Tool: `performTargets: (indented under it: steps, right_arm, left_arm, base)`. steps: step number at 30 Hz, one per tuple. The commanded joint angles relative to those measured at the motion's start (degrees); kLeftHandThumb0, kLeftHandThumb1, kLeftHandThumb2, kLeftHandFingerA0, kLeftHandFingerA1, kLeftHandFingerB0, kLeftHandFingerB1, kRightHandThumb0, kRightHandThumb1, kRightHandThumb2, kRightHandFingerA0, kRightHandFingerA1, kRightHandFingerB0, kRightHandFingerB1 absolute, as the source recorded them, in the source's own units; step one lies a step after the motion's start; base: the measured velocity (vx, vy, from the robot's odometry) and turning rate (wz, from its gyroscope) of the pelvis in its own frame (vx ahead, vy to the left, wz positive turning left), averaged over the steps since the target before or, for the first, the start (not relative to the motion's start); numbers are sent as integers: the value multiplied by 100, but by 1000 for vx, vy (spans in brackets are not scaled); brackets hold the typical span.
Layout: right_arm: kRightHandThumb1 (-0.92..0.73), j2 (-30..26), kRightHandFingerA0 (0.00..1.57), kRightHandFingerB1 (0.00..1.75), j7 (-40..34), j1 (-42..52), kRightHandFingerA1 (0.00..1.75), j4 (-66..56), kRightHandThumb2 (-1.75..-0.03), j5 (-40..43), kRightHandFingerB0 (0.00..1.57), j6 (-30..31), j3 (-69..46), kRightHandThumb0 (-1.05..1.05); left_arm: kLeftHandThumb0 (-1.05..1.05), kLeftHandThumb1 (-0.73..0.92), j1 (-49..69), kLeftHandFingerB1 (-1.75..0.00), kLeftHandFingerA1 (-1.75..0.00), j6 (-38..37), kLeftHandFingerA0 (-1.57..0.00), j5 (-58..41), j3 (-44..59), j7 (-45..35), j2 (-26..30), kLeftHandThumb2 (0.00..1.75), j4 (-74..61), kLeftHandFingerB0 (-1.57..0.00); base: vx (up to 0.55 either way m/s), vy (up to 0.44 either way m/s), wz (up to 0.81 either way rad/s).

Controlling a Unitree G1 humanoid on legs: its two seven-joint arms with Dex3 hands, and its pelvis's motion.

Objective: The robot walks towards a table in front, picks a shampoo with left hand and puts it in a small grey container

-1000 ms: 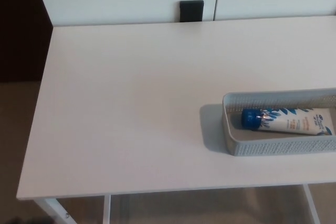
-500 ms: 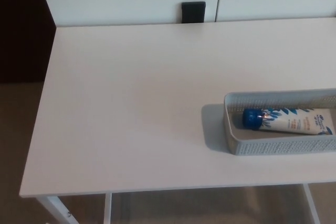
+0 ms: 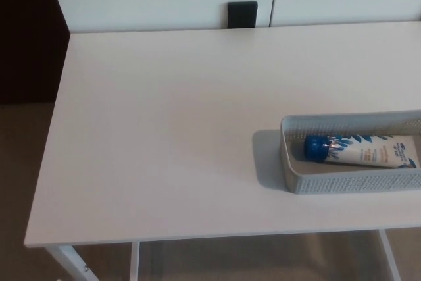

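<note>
Neither hand is seen in the head view, so how far the fingers are spread, and whether anything is held in them, cannot be told. For the same reason no place can be given exactly from the fingers. It can only be judged that the task's things lie on the side away from where the left hand would come in, toward the right hand's side.

The shampoo is seen lying flat inside the small grey container, with its blue cap turned toward the left hand's side and its body touching the container's floor. The container is set on the white table, near the front edge, and is cut off by the right border of the view. The rest of the tabletop is bare, and a black block is seen at the wall behind it.

From how things lie, the placing is judged to be done. What could go wrong is mostly a needless further reach. If the left hand were brought across the table, the light mesh container could be nudged by the fingers toward the near edge and tipped off, or the tube could be rolled out. The hidden right end of the container also leaves its footing there unchecked.
</note>
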Motion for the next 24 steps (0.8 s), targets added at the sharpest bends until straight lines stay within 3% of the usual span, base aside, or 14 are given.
performTargets:
  steps: [1,3,4,10,18,19,20,22,23,24]
  right_arm:
    - [-63,-244,76,45,-136,-87,57,26,-58,111,57,75,-189,-30]
    - [-64,-250,77,45,-132,-45,56,23,-59,105,57,53,-206,-30]
    - [-64,-262,78,45,-116,-34,56,22,-59,101,57,37,-208,-30]
    - [-63,-285,79,45,-65,-72,57,-30,-58,71,57,-36,-205,-32]
    - [-61,-272,77,45,-103,-346,53,41,-58,191,58,158,-432,-33]
    - [-63,-260,73,45,-90,-366,52,40,-58,233,58,209,-489,-30]
    - [-63,-250,73,45,-71,-400,51,36,-58,269,58,276,-551,-31]
    - [-62,-266,73,45,-110,-393,52,22,-58,161,58,227,-508,-31]
    - [-63,-270,71,45,-123,-409,52,19,-58,139,57,222,-499,-31]
    - [-63,-270,71,45,-123,-409,52,19,-58,139,57,222,-499,-31]
  left_arm:
    - [-18,52,-1285,-33,-116,122,-86,-665,746,1984,-506,56,1498,-32]
    - [-20,51,-1152,-33,-113,-218,-82,-243,456,2167,-507,55,1594,-33]
    - [-19,51,-1151,-33,-100,-252,-82,-130,373,2257,-495,55,1671,-37]
    - [-25,51,-1093,-34,-108,-587,-82,580,-374,2597,-182,55,1952,-37]
    - [-27,50,-1252,-34,-110,-678,-89,661,-797,2752,46,56,2075,-37]
    - [-17,33,-1261,-52,-104,-687,-93,619,-798,2740,48,85,2091,-21]
    - [-26,50,-1280,-33,-118,-701,-88,560,-800,2728,50,55,2118,-36]
    - [-26,49,-1288,-34,-117,-765,-89,534,-845,2785,64,55,2153,-38]
    - [-17,31,-1293,-53,-103,-777,-93,528,-864,2802,73,84,2161,-24]
    - [-17,31,-1293,-53,-103,-777,-93,528,-864,2802,73,84,2161,-24]
  base:
    - [0,0,0]
    - [0,0,0]
    - [0,0,0]
    - [0,0,0]
    - [0,0,0]
    - [0,0,0]
    - [0,0,0]
    - [0,0,0]
    - [0,0,0]
    - [0,0,0]
